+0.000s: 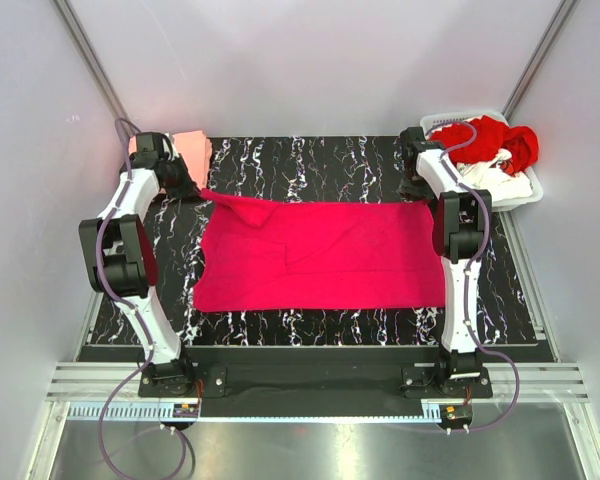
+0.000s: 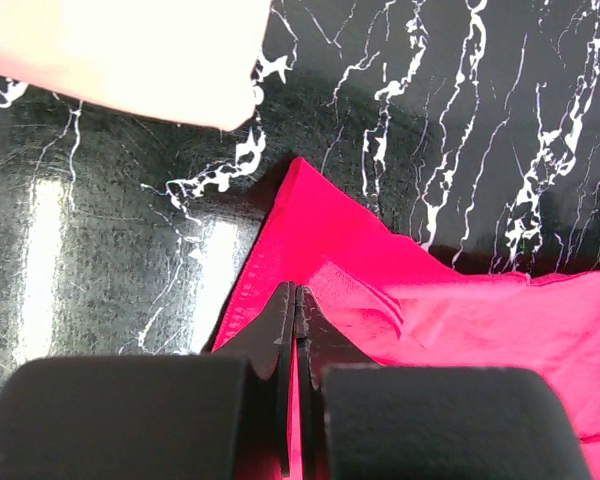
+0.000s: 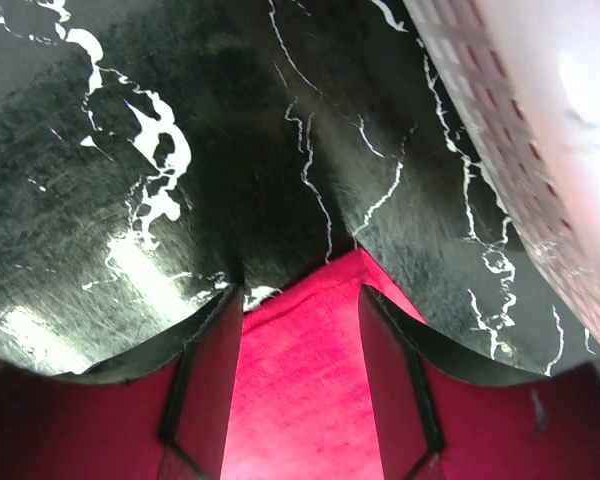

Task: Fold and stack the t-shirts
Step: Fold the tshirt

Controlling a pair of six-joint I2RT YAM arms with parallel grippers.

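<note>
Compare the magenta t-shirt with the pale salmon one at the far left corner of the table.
Colour: the magenta t-shirt is vivid; the salmon t-shirt is pale.
Spread: the magenta one lies opened out across the table; the salmon one is a small compact bundle at the corner.
Contact: the left gripper is shut on the magenta one's edge; nothing grips the salmon one.
Both are cloth lying on that table.

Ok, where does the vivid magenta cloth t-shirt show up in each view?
Top external: the magenta t-shirt lies spread flat mid-table, between the arms.
Left wrist: lower right, its corner pinched in the shut left gripper.
Right wrist: bottom centre, between parted fingers of the right gripper.
Shared landmark: the black white-veined marble tabletop.
</note>
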